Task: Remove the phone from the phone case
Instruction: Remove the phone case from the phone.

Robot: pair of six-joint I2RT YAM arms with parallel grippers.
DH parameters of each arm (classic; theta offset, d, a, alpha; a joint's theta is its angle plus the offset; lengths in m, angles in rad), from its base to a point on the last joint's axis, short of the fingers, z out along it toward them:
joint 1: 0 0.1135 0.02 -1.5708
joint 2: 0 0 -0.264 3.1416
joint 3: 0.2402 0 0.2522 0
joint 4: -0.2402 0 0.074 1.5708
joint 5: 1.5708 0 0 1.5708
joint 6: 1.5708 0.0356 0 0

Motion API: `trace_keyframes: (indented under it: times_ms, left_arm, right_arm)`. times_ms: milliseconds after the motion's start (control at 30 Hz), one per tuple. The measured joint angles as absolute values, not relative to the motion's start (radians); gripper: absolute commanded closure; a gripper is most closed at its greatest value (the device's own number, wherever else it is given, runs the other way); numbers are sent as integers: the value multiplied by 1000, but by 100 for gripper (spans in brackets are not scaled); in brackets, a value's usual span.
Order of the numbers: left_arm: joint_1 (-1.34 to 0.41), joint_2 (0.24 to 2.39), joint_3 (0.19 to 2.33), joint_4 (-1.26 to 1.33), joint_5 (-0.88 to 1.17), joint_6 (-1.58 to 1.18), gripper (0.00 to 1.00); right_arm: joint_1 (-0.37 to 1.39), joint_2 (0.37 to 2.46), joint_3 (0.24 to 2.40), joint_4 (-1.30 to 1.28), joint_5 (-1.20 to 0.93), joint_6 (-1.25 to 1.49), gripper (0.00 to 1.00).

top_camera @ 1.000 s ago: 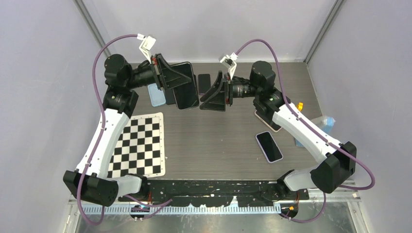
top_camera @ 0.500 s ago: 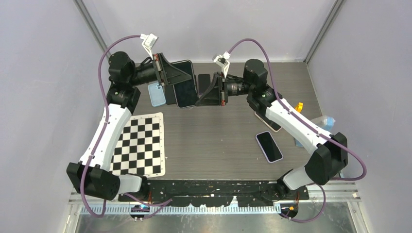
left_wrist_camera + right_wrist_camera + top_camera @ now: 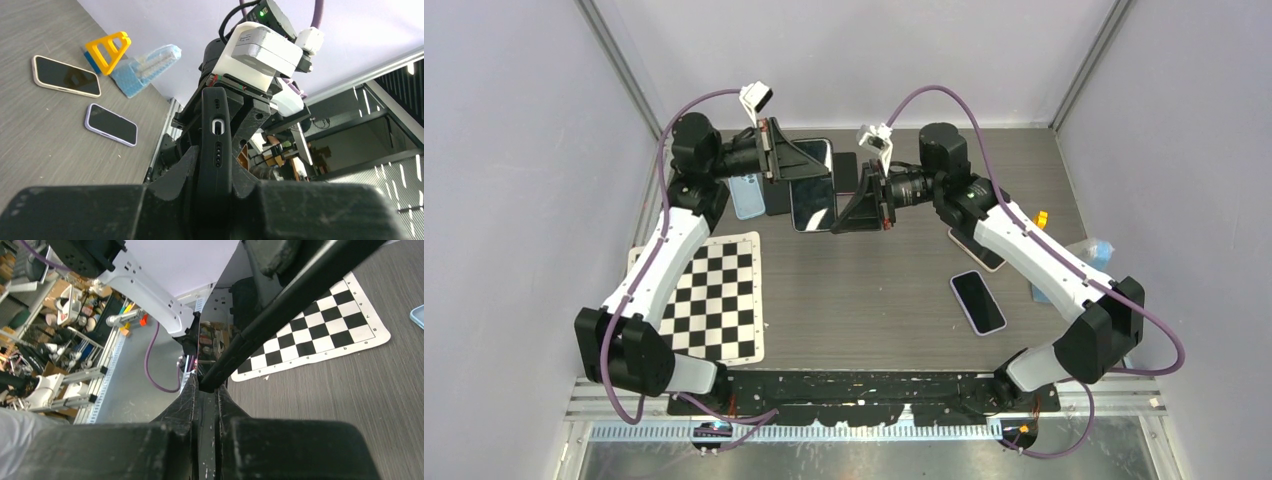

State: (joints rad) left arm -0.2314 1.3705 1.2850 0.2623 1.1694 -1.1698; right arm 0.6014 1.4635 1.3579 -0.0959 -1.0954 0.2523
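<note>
The right gripper (image 3: pixel 206 388) has just pinched shut on the black-cased phone (image 3: pixel 216 107) clamped in the left gripper (image 3: pixel 216 167), so pulling apart looks next.

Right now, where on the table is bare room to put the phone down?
The middle of the table is bare, between the checkered mat and the purple-edged phone. The back is crowded: the held phone, other phones and a blue case.

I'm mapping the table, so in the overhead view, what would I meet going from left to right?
checkerboard mat → cased phone held aloft → purple-edged phone lying flat → orange stand → blue packet
</note>
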Motion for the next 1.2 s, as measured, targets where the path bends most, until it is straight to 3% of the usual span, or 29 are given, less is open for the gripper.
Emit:
trace_keyframes:
  times_ms: [233,733,1067,1133,1200]
  left_arm:
    - [-252,1369,1249,279,1196,-1189,100]
    - [-253,1377,1220,265,1169,-1237,100]
    - [-251,1443,1173,293,1067,-1489,100]
    - [-236,1443,1149,287,1040,-1525,100]
    - [-220,1440,1128,280,1039,-1577,100]
  right_arm:
    - [629,1460,1397,-273,-1084,80,99]
    - [653,1454,1402,-343,-1000,-57,99]
    - [674,1428,1353,-365,-741,-187,99]
    - [676,1408,1328,-342,-692,-189,93]
    - [670,1395,1301,-299,-627,-181,73]
